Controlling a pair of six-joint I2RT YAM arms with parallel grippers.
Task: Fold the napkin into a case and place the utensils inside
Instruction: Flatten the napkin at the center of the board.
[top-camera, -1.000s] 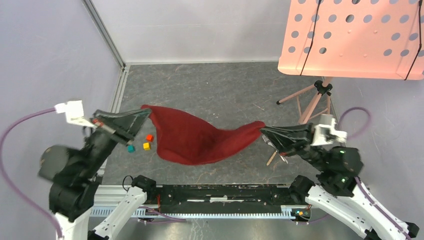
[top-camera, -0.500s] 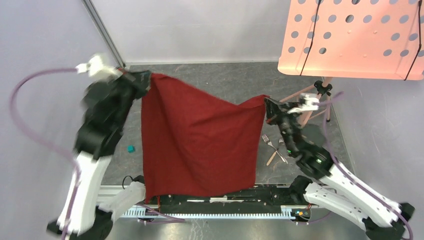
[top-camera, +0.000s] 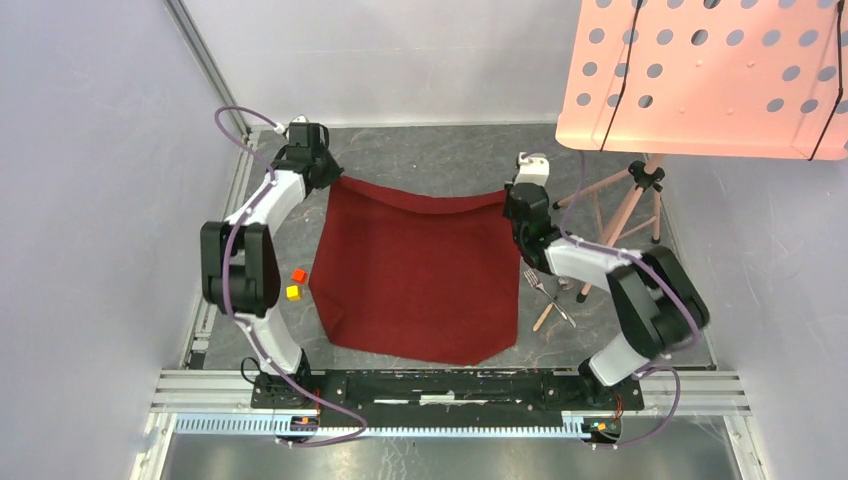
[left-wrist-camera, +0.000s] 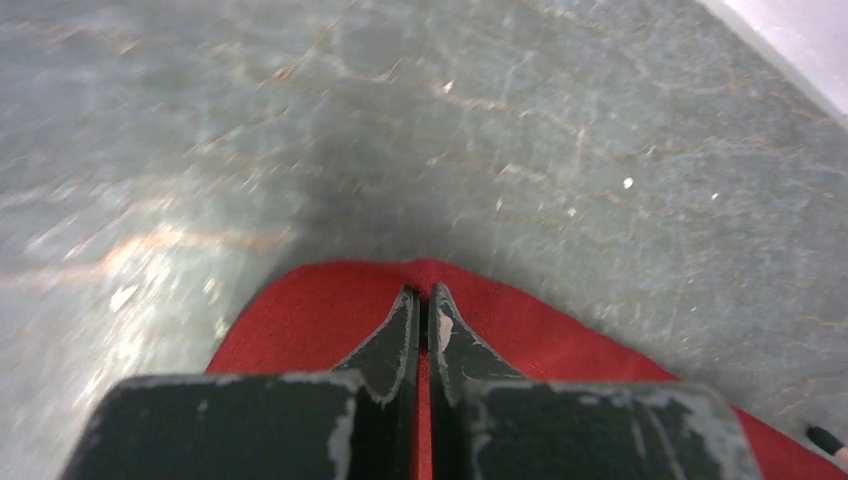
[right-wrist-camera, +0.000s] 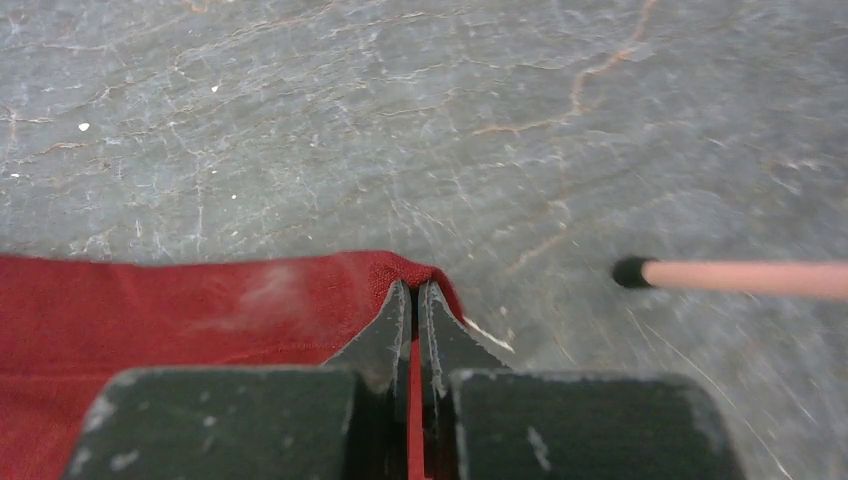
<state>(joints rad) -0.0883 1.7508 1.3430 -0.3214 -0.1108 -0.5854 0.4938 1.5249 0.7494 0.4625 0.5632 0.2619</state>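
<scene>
— Two things first: what are you standing on, and what is around you?

— Under me is a dark grey mat (top-camera: 430, 160), veined like stone and flecked with pale specks. Pale lilac walls (top-camera: 90, 150) close it in on the left and far sides, and a metal rail (top-camera: 450, 385) runs along the near edge. At the far right a pink perforated board (top-camera: 700, 70) sits on a tripod (top-camera: 630, 195). One pink leg (right-wrist-camera: 740, 278) with a black tip shows in my right wrist view.

— And the cloth?

— My napkin (top-camera: 420, 270) is held spread open between my two arms, its far edge lifted above the mat. It is dark red, plain and roughly square. Its far edge dips a little in the middle, and its near right corner runs off at a slant.

— Your jaws?

— My left gripper (left-wrist-camera: 420, 295) is clamped on the far left corner and my right gripper (right-wrist-camera: 414, 290) on the far right corner. Each pair is pressed together with only cloth between.

— Anything beside it?

— A fork (top-camera: 535, 283) lies just off the right edge, next to a pale stick (top-camera: 546, 316). A red cube (top-camera: 299, 275) and a yellow cube (top-camera: 293, 292) sit just beside the left edge.
</scene>
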